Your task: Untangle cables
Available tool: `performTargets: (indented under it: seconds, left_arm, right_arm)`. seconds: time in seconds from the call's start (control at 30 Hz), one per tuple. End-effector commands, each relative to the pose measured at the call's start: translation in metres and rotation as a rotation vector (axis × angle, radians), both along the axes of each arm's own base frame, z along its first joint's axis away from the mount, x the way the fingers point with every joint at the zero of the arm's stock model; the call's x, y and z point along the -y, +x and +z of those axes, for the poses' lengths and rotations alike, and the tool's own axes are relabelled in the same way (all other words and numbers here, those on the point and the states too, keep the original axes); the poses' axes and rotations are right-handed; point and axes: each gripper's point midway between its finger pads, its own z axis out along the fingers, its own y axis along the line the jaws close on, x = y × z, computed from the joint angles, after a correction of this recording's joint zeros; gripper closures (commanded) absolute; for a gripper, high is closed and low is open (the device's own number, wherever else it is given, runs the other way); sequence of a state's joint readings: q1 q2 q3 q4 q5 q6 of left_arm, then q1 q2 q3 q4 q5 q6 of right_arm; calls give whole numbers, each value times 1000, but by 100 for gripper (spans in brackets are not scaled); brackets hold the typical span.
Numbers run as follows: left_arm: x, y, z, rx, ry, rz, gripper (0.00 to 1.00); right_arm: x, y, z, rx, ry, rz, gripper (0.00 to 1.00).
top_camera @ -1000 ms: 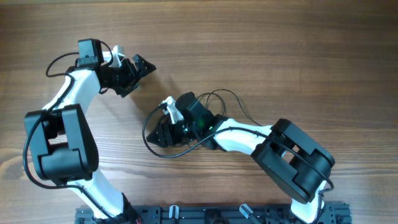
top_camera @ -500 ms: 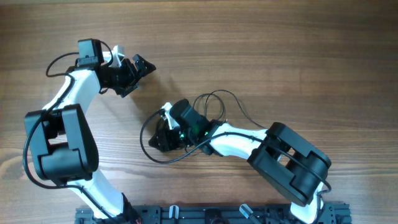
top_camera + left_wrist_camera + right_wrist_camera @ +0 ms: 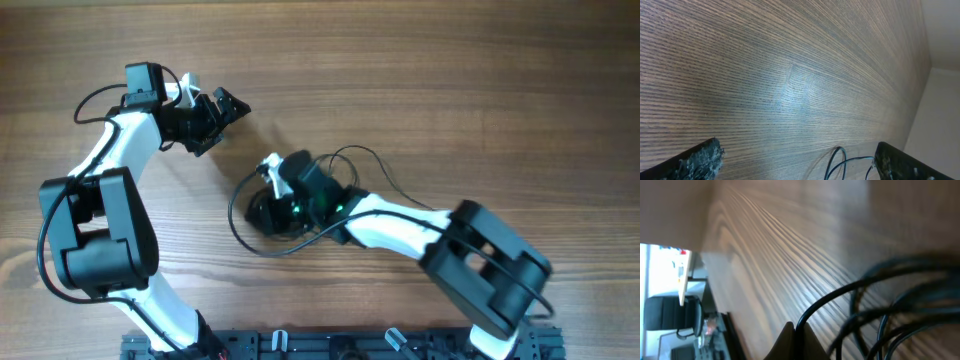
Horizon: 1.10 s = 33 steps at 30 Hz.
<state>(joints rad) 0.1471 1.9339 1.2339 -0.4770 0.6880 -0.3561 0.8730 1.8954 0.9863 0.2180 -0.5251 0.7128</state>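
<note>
The main risk is that the right gripper pulls the knot tighter rather than loosening it. It sits low over the cables, which lie a little toward the near edge from the middle of the worktop. In the right wrist view its jaws are closed to a point with one thin strand coming out from between them. Other strands cross close behind that one, so a straight pull would likely drag the whole bundle along or cinch a crossing. Nothing pins the bundle down. The left gripper hangs well apart toward the far-left corner, and its fingers are spread wide with bare wood and a loop of black cable in view between them. The held strand is much thinner than the jaws, so it could also slip out under a sideways tug. As for counts, there are two arms, two grippers and one tangle. The number of cords in it cannot be told: the overhead view shows at least two loops, one on each side of the right wrist, and the wrist view shows four or five crossing strands that may belong to the same cords. No plug can be made out.
</note>
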Motion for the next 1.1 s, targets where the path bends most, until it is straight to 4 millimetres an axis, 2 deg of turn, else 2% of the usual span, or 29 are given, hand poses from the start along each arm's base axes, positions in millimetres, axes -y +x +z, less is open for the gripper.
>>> performTargets:
  seconds: [0.0, 0.33, 0.57, 0.77, 0.83, 0.93, 1.07]
  left_arm:
    - [2, -2, -3, -4, -16, -12, 0]
    - [3, -2, -3, -4, -17, -12, 0]
    - [15, -3, 8, 31, -95, -60, 0]
    - [45, -9, 48, 256, -279, -292, 0]
    - [54, -15, 66, 348, -359, -375, 0]
    - [58, -18, 74, 395, -397, -413, 0]
    - [58, -19, 74, 397, -398, -414, 0]
  right_arm:
    - [7, 17, 55, 93, 93, -9, 95]
    - [46, 49, 145, 203, 245, -86, 95]
    - [71, 59, 192, 301, 305, -137, 95]
    - [97, 70, 227, 401, 344, -191, 95]
    - [109, 70, 247, 451, 371, -212, 95]
    - [118, 68, 272, 538, 407, -216, 95]
    - [131, 59, 322, 706, 500, -233, 96]
